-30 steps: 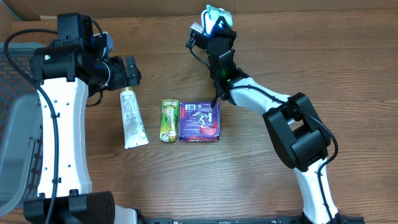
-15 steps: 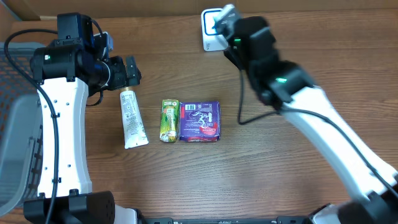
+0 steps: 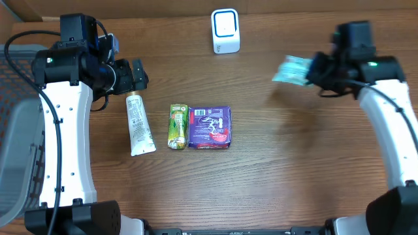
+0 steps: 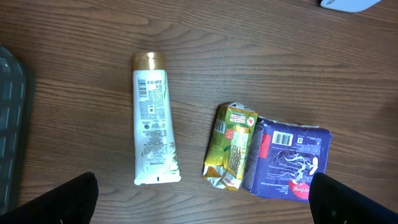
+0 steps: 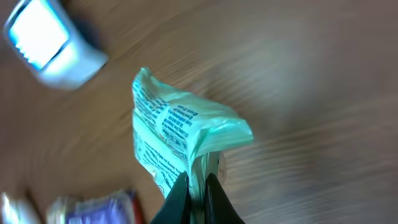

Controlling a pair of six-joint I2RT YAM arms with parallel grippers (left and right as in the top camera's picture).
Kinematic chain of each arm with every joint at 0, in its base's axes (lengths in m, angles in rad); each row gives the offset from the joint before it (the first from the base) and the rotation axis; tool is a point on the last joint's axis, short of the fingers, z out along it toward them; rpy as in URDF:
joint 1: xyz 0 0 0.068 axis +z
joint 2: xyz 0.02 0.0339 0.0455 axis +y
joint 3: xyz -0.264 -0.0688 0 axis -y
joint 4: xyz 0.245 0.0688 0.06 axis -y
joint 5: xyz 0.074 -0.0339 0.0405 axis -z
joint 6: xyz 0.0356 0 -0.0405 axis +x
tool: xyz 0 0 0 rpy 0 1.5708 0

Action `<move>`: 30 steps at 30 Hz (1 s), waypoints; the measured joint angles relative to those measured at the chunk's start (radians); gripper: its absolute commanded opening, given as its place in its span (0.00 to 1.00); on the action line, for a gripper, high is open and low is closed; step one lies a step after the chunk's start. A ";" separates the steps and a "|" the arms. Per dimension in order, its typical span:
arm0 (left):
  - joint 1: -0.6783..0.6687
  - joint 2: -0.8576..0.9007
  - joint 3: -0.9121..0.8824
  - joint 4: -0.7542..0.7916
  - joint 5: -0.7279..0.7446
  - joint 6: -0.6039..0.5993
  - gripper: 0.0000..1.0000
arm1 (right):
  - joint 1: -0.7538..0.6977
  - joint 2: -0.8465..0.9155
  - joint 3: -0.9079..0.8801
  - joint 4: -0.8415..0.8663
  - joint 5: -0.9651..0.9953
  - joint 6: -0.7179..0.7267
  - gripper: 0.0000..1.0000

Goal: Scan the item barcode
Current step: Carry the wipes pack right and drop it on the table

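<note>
My right gripper (image 5: pixel 198 186) is shut on a pale green printed packet (image 5: pixel 177 134), pinching its lower edge. From overhead the packet (image 3: pixel 292 70) hangs blurred above the right side of the table, just left of the right gripper (image 3: pixel 313 73). The white barcode scanner (image 3: pixel 225 31) stands at the back middle, well left of the packet; it is a blur (image 5: pixel 53 43) in the right wrist view. My left gripper (image 3: pixel 138 74) hovers open at the left, above the cap end of a white tube (image 4: pixel 152 118), holding nothing.
On the table lie the white tube (image 3: pixel 138 123), a green-yellow packet (image 3: pixel 177 126) and a purple packet (image 3: pixel 210 127) side by side. A grey mesh basket (image 3: pixel 13 130) stands at the far left edge.
The right arm has swung from the scanner at the back middle over to the right side, carrying the green packet. The left arm has not moved.
</note>
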 measured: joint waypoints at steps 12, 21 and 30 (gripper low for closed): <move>0.000 0.000 0.000 0.000 0.000 0.000 0.99 | -0.371 0.008 -0.417 0.409 0.022 0.290 0.13; 0.000 0.000 0.000 0.000 0.000 0.000 0.99 | -0.409 0.008 -0.452 0.356 0.034 0.219 0.93; 0.000 0.000 0.000 0.000 0.000 0.000 0.99 | -0.354 -0.002 -0.250 0.114 -0.035 0.117 0.99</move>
